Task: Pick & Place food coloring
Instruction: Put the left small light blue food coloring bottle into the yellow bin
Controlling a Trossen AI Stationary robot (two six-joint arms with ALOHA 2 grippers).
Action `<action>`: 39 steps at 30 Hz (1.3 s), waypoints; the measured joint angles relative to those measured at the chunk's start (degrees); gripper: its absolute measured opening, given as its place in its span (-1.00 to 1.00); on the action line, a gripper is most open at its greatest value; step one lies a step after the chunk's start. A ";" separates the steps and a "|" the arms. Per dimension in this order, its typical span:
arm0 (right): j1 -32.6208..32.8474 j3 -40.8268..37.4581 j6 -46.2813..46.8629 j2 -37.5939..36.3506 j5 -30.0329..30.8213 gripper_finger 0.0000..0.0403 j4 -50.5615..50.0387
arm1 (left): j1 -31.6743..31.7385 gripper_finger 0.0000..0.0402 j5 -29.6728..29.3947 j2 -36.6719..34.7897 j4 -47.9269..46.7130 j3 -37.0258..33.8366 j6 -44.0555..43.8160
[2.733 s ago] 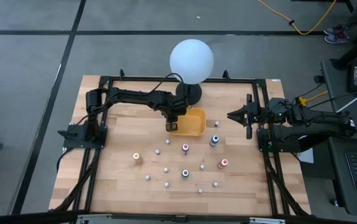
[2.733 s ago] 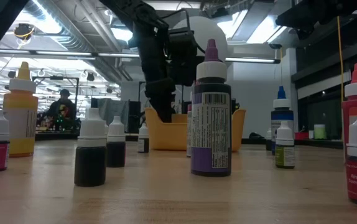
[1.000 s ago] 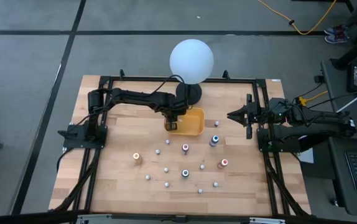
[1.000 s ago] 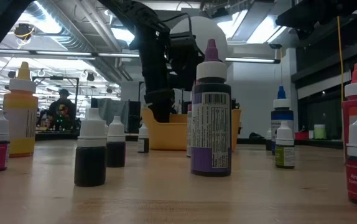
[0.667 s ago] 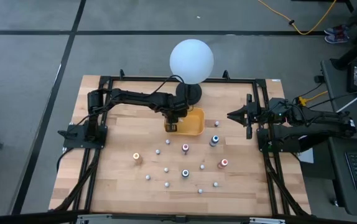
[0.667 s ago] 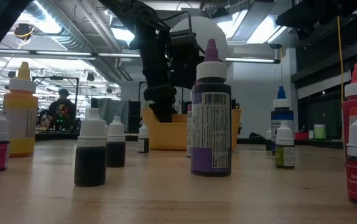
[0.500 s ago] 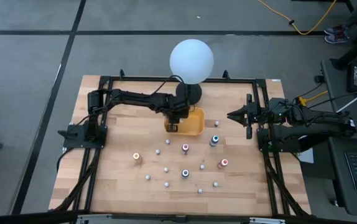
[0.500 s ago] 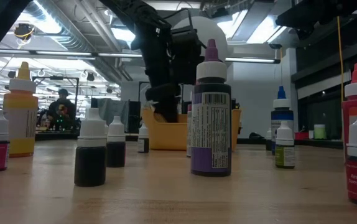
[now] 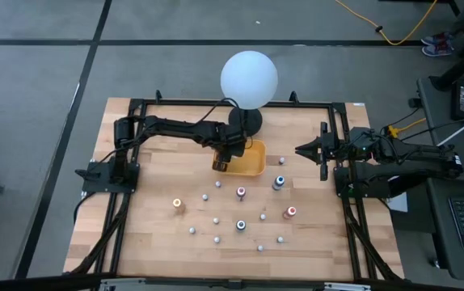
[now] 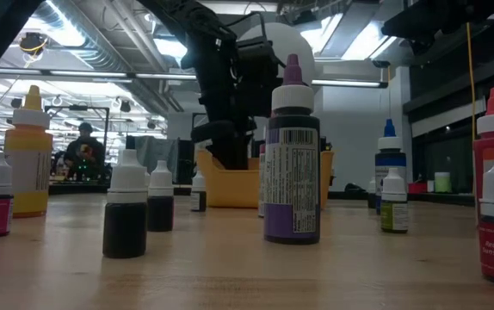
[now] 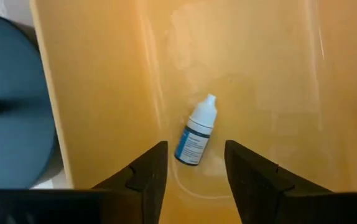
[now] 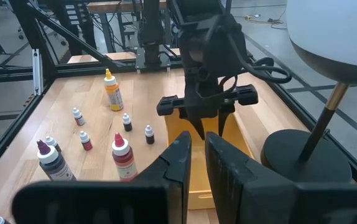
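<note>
Left hand [image 9: 225,162] hangs over the near-left end of the yellow tray [image 9: 254,163], fingers [image 11: 142,180] parted with a clear gap and holding nothing. One small white-capped bottle [image 11: 196,130] with a blue label lies on its side on the tray floor, seen between the fingers and apart from them.

Right hand [image 9: 301,149] is parked at the right edge of the worktop [image 9: 151,174], fingers closed together, empty, well apart from the tray.

The remaining food coloring bottles [image 9: 241,193] stand upright and scattered over the wooden worktop in front of the tray: some with coloured tops, several small whitish ones. An orange-topped bottle [image 9: 177,204] stands furthest left.

A white globe lamp [image 9: 249,77] on a black base sits just behind the tray.

Low view: industrial room with ceiling lights; a person [image 10: 82,148] sits far back at the left.
</note>
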 joint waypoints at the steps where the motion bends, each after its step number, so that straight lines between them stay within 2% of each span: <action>1: 0.00 0.00 0.00 0.01 0.00 -0.74 0.00 | 0.00 -0.21 0.05 0.00 0.00 0.00 0.13; 24: 0.00 0.00 -0.09 0.02 0.04 -0.74 -0.07 | 0.03 -0.25 -0.47 2.19 0.79 -0.02 4.32; 32: 0.00 0.00 -0.20 0.02 0.04 -0.74 -0.07 | -1.83 -0.23 -0.61 2.22 0.63 -0.02 9.38; 39: 0.00 0.00 -0.17 0.02 0.04 -0.74 -0.07 | -3.41 -0.23 -1.29 2.23 0.35 -0.02 10.40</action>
